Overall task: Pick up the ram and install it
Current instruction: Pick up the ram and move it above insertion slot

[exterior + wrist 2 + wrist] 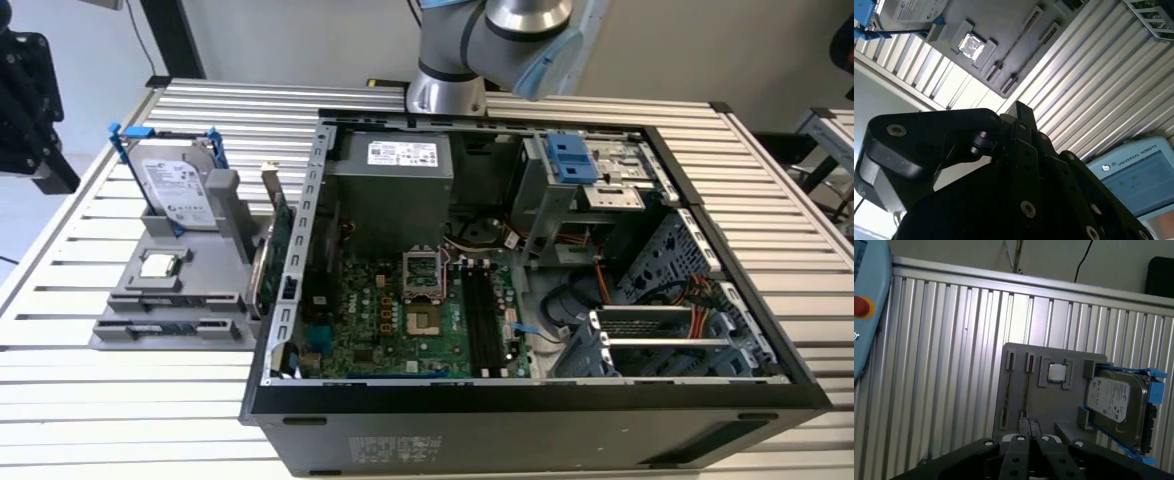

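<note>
My gripper (1029,427) hangs high over the ribbed table, its two black fingers pressed together with nothing between them; its fingertips (1021,116) also show in the second wrist view. Below it lies the grey parts holder (1046,400) (134,300) (999,25). Two long narrow slots (1010,390) run along the holder as thin dark lines. I cannot tell whether the ram stands in one of them. In the exterior view the open computer case (534,400) holds the motherboard (387,320) with its black memory slots (483,322).
On the holder sit a hard drive in a blue frame (1116,402) (176,185) and a square silver chip (1056,372) (160,265). A green expansion card (276,245) stands between holder and case. A teach pendant (866,305) (1136,175) lies on the table.
</note>
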Controlling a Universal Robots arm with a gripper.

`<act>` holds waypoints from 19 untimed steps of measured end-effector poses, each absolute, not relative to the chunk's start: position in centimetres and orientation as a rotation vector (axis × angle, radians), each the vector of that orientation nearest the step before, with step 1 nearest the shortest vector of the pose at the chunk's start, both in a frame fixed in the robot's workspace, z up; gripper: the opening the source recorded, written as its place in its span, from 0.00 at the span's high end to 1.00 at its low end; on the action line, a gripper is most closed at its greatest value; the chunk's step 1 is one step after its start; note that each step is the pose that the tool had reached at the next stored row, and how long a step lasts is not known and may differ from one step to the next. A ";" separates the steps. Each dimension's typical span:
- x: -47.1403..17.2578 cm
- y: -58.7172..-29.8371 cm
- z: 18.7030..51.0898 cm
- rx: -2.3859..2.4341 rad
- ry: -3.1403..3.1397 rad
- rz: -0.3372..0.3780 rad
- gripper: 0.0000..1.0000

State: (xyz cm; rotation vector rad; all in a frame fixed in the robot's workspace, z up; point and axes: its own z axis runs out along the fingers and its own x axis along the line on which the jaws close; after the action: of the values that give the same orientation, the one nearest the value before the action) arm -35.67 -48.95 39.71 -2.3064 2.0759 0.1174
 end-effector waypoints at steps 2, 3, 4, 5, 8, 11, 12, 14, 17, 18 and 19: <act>-35.7 -49.0 39.4 -2.292 2.090 0.116 1.00; -35.7 -49.0 39.3 -2.281 2.102 0.115 1.00; -35.7 -49.0 39.1 -2.267 2.116 0.115 1.00; -35.7 -49.0 38.9 -2.253 2.130 0.115 1.00; -35.7 -49.0 38.6 -2.231 2.153 0.114 1.00; -35.7 -49.0 38.6 -2.231 2.154 0.113 1.00; -35.7 -49.0 38.5 -2.231 2.154 0.112 1.00; -35.7 -49.0 38.5 -2.231 2.154 0.112 0.00; -35.7 -49.0 38.6 -2.232 2.154 0.111 0.00; -35.7 -49.0 38.5 -2.232 2.154 0.110 0.00; -35.7 -49.0 38.5 -2.232 2.155 0.110 0.00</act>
State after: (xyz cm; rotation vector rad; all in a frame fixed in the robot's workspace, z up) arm -35.68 -48.95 38.55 -2.2322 2.1546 0.1102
